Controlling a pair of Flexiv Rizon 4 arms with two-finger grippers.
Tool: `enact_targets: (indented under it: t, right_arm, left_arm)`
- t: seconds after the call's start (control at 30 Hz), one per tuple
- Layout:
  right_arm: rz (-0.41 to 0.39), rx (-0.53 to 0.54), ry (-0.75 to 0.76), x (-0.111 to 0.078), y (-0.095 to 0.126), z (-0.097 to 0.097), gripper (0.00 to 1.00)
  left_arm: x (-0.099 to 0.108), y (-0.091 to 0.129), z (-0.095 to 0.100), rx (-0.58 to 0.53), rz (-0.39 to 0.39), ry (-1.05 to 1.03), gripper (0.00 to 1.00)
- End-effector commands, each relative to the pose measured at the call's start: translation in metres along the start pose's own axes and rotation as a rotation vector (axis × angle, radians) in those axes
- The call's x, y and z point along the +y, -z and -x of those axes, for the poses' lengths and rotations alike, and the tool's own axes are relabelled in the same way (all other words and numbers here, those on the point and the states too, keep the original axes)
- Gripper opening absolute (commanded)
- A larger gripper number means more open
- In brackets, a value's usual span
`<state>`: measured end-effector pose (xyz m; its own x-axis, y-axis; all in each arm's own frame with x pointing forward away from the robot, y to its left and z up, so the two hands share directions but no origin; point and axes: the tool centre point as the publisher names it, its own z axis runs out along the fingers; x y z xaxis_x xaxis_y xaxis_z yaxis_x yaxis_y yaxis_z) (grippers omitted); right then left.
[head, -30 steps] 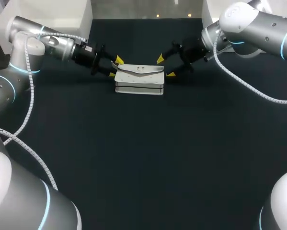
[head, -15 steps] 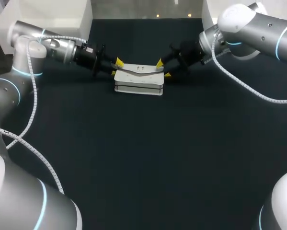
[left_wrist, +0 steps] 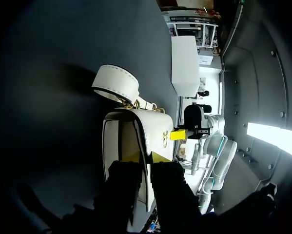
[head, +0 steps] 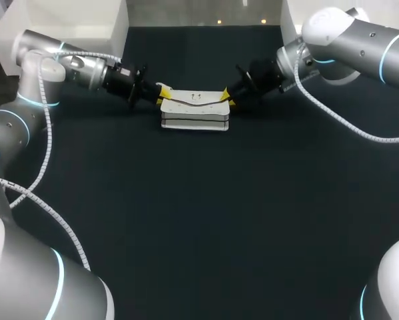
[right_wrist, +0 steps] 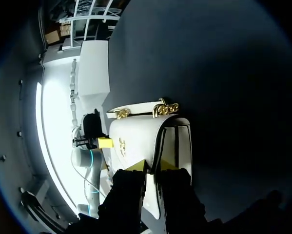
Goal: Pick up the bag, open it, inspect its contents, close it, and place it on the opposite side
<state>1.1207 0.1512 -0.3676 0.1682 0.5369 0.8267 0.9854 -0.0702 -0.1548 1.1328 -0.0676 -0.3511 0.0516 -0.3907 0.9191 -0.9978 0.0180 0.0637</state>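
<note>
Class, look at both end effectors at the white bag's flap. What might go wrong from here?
The left end effector and right end effector pinch only the thin end edges of the flap; it may slip out. The flap sags between them; uneven lifting may twist it or drag the bag.

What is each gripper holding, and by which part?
Both grip the white leather handbag by its front flap: left gripper at one end, right gripper at the other.

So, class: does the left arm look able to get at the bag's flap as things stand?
Likely yes: the left claw sits at one end of the flap, a finger on each side of its edge, and nothing blocks it.
</note>
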Motion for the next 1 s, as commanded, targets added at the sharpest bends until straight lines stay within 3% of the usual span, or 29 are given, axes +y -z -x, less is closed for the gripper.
enact_targets:
  t: [0.03, 0.07, 0.1, 0.13, 0.2, 0.23, 0.27, 0.33, 0.37, 0.43, 0.47, 0.5, 0.53, 0.57, 0.97, 1.0]
  right_arm:
    - [-0.009, 0.005, -0.002, 0.002, -0.002, 0.002, 0.00]
    - [-0.010, 0.006, -0.003, 0.002, -0.002, 0.003, 0.00]
    - [-0.011, 0.007, -0.005, 0.002, -0.002, 0.004, 0.13]
    - [-0.010, 0.007, -0.007, 0.002, -0.002, 0.005, 0.41]
    - [-0.009, 0.012, -0.013, 0.001, -0.001, 0.006, 0.50]
    - [-0.009, 0.013, -0.014, 0.001, -0.001, 0.006, 0.59]
    - [-0.008, 0.015, -0.015, 0.001, 0.000, 0.006, 0.57]
    - [-0.007, 0.017, -0.015, 0.001, 0.000, 0.006, 0.52]
    - [-0.007, 0.018, -0.015, 0.001, 0.000, 0.006, 0.48]
    - [-0.007, 0.019, -0.016, 0.001, -0.001, 0.005, 0.45]
    - [-0.008, 0.019, -0.017, 0.001, -0.002, 0.004, 0.39]
    - [-0.008, 0.020, -0.018, 0.001, -0.002, 0.004, 0.29]
    - [-0.008, 0.020, -0.018, 0.001, -0.003, 0.003, 0.10]
    - [-0.009, 0.020, -0.018, 0.001, -0.003, 0.003, 0.00]
    - [-0.009, 0.022, -0.026, -0.002, -0.003, 0.007, 0.00]
    - [-0.006, 0.022, -0.027, -0.003, 0.000, 0.006, 0.00]
  left_arm:
    - [-0.006, -0.002, 0.002, 0.002, 0.054, -0.008, 0.00]
    - [-0.005, -0.001, 0.002, 0.000, 0.054, -0.010, 0.10]
    - [-0.004, 0.000, 0.002, -0.001, 0.053, -0.012, 0.33]
    - [-0.004, 0.002, 0.002, -0.003, 0.050, -0.017, 0.47]
    - [-0.002, 0.003, 0.001, -0.005, 0.044, -0.022, 0.49]
    - [-0.001, 0.004, 0.001, -0.005, 0.044, -0.023, 0.46]
    - [-0.001, 0.004, 0.000, -0.005, 0.043, -0.025, 0.40]
    - [-0.001, 0.004, 0.000, -0.005, 0.043, -0.028, 0.20]
    - [-0.001, 0.003, 0.000, -0.006, 0.044, -0.030, 0.00]
    - [-0.002, 0.001, 0.002, -0.010, 0.048, -0.029, 0.00]
    - [-0.003, 0.000, 0.003, -0.011, 0.050, -0.028, 0.00]
    - [-0.003, -0.001, 0.003, -0.012, 0.052, -0.028, 0.00]
    - [-0.003, -0.001, 0.004, -0.012, 0.052, -0.027, 0.00]
    - [-0.003, -0.001, 0.004, -0.012, 0.053, -0.027, 0.00]
    - [0.002, 0.002, 0.007, -0.024, 0.056, -0.027, 0.00]
    - [0.003, 0.004, 0.005, -0.027, 0.055, -0.034, 0.12]
